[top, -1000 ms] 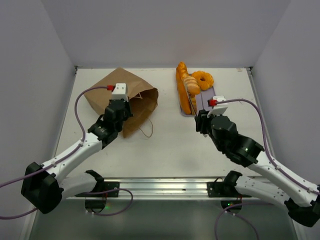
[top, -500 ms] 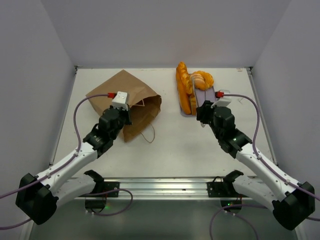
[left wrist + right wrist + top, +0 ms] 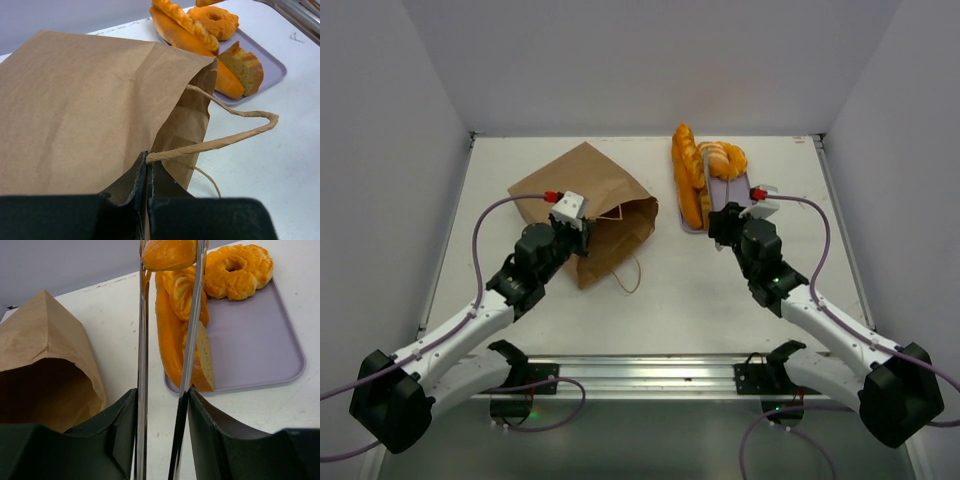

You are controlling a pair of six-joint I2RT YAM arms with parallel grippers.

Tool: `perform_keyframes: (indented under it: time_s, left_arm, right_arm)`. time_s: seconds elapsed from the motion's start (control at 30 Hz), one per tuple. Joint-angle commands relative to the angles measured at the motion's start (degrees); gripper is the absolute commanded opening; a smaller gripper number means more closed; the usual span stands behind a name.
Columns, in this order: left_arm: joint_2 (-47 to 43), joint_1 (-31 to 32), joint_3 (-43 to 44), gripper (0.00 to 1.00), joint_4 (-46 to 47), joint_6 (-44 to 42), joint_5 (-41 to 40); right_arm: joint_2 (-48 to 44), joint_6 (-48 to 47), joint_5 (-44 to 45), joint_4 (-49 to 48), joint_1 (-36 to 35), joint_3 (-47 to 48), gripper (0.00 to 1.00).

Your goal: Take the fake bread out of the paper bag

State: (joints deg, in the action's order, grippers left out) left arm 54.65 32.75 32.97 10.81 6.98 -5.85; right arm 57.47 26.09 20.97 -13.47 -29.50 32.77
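Now, at the left, the bag (image 3: 585,195) lies on its side on the table (image 3: 670,300), with its mouth turned to the right. The left gripper (image 3: 148,162) is pressed together on the rim of the mouth, just where one cord handle (image 3: 235,132) begins. Whether anything is left inside I cannot tell, because the mouth is dark.

At the right, the right gripper (image 3: 160,400) is clamped on the tongs (image 3: 141,340). These pinch one piece of bread (image 3: 167,252) at their tip, above the far left part of the tray (image 3: 250,340). Long loaves (image 3: 167,335) and a ring (image 3: 240,270) lie on the tray already.

The step in hand is, I think, to put this piece down. To do it well, bring it a little to the right, over the bare part of the tray. Lower it until it touches, and only then let the tongs open. So it will not roll, and will not push the loaves over the left rim.
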Motion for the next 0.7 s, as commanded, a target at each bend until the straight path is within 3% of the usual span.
perform_keyframes:
  time_s: [0.0, 0.4, 0.67]
  left_arm:
    - [-1.3, -0.15, -0.28, 0.0, 3.61, -0.48, 4.08]
    - [-4.38, -0.15, 2.36, 0.0, -2.19, 1.71, 0.67]
    - [4.57, -0.15, 5.78, 0.0, -2.28, 6.54, -8.2]
  right_arm:
    - [1.23, 1.33, 3.29, -9.64, 0.58, 0.1, 0.0]
    - [4.66, 4.67, -1.01, -14.83, 5.5, -2.36, 0.0]
    - [4.14, 5.73, -6.38, -14.83, 8.75, -3.51, 0.0]
